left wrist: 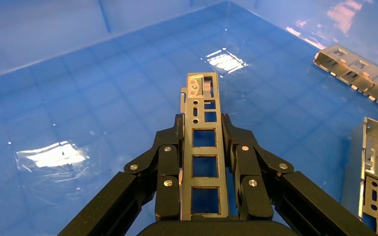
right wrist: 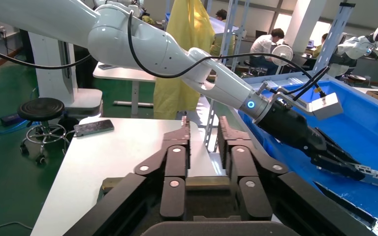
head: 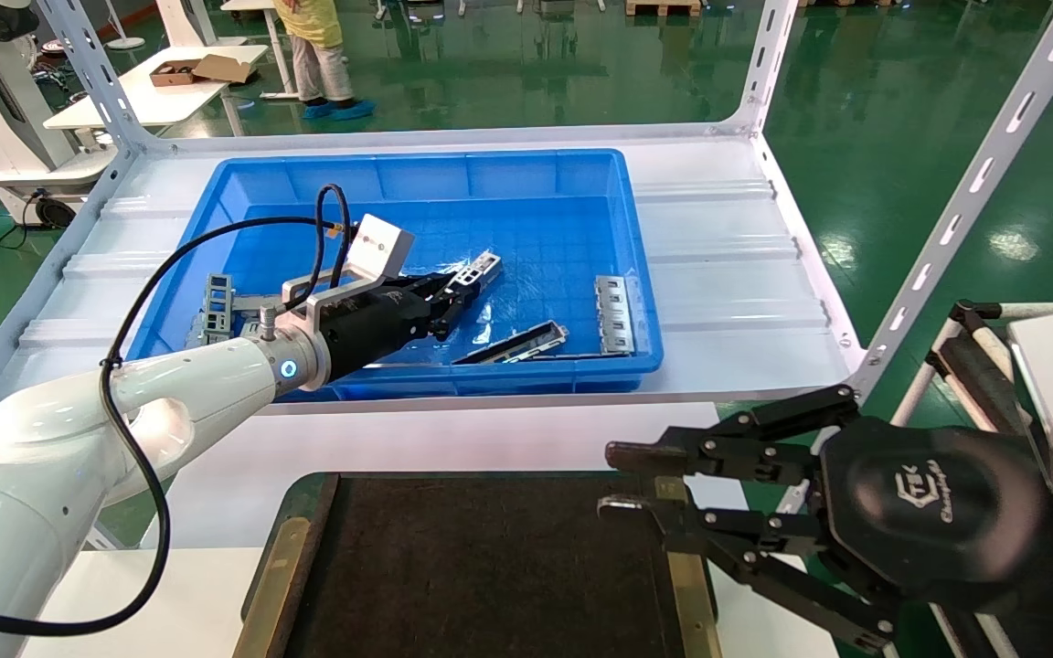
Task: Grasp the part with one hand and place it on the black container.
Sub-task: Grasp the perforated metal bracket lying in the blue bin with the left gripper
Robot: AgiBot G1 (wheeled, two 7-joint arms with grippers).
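The left claw point(left wrist: 204, 167) is clamped on the part point(left wrist: 203, 147) above the blue bin point(head: 581, 174) floor; the right claw point(head: 636, 480), fingers apart, hangs over the black container point(head: 481, 567).

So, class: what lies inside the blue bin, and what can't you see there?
Inside the blue bin: the left gripper shut on the part, a dark trough strip, a slotted plate, more plates by the left wall. The arm hides some floor.
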